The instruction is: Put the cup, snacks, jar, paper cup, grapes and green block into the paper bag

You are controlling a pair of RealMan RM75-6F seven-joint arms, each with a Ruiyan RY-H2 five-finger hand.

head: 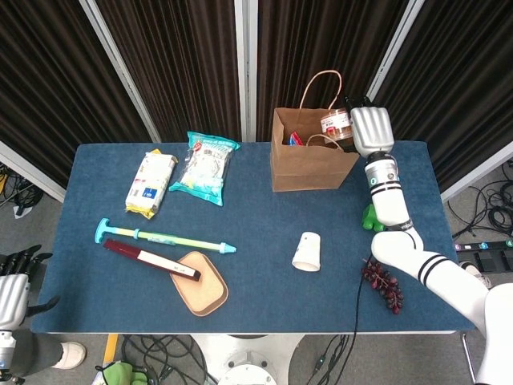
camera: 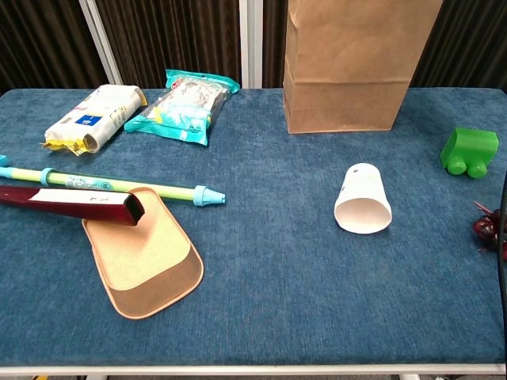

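Overhead, in the head view, the right hand is raised at the far right corner of the paper bag, its fingers open beside the jar, which sits in the bag's open mouth beside the looped handle. Something red and blue shows inside the bag, though it is too small to say what it is. The green block rests on the blue table just beside the right forearm, the grapes lie nearer the front edge by the same arm, and the paper cup lies tipped on its side between the bag and the front edge. Two snack packets lie side by side at the far left. The left hand is held up beside the table's left front corner, holding nothing, its fingers apart. From the chest view, neither hand shows; the bag stands upright at the far edge, the paper cup lies with its mouth toward the camera, the green block sits at the right, and the grapes are cut off by the right border.
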